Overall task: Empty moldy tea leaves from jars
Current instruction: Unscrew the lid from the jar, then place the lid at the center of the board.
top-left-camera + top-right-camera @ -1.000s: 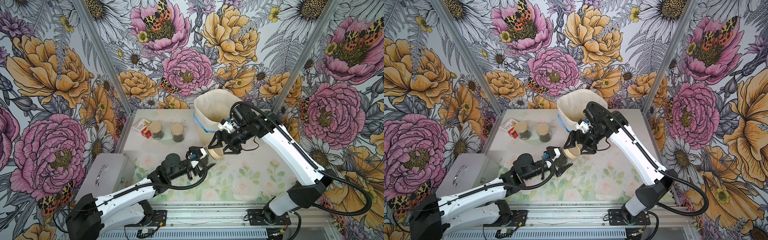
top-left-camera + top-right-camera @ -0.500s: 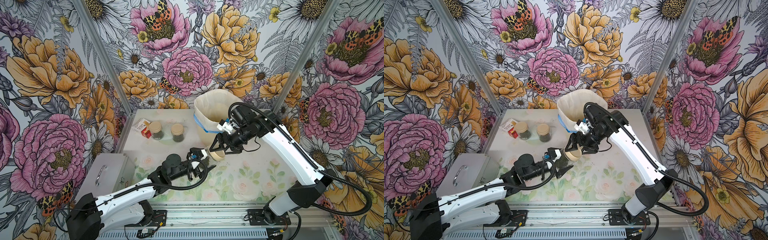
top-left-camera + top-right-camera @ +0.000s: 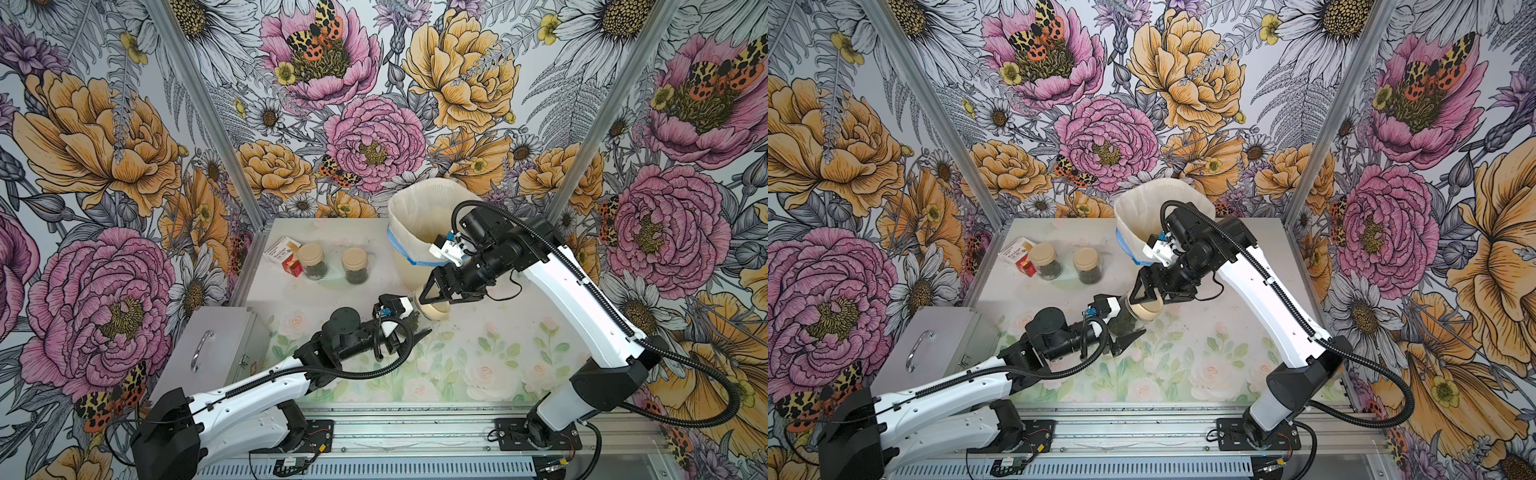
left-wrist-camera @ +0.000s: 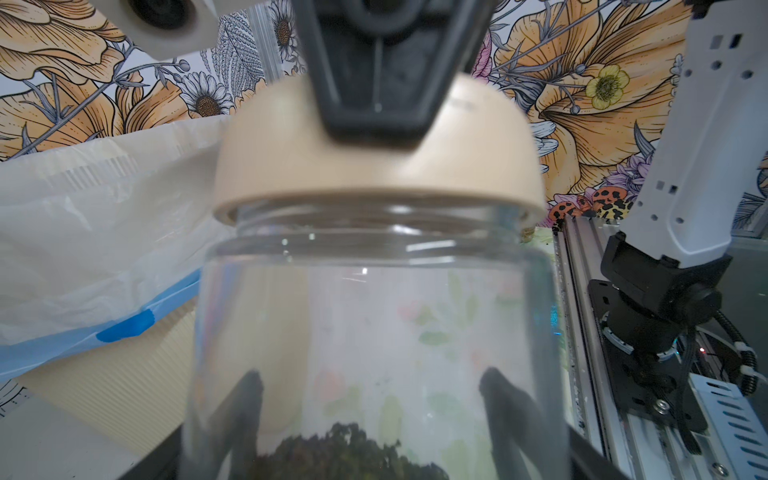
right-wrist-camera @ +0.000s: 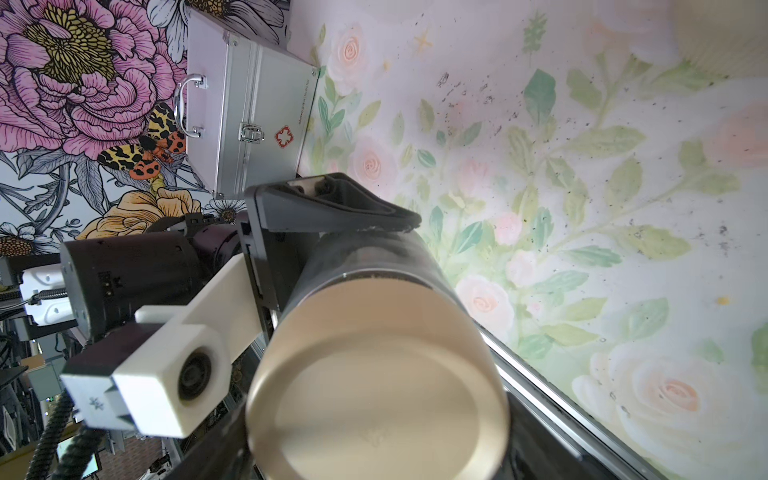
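Nearest me, my left end effector [image 3: 405,328] is clamped around a clear jar [image 4: 374,324], which is held tilted, lid up, above the worktop [image 3: 478,365]. Dark tea leaves [image 4: 345,453] are heaped toward its base, and my right end effector [image 3: 432,301] is closed on the tan lid [image 5: 374,395] sitting over its mouth. Farther back on my left, a second jar [image 3: 312,266] and a third jar [image 3: 355,266] stand upright with lids on, near a small red-and-white box [image 3: 284,255], and the cream bin [image 3: 415,208] stands at the far edge.

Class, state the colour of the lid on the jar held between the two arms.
Pale tan. The lid on the jar shows best in the right wrist view.
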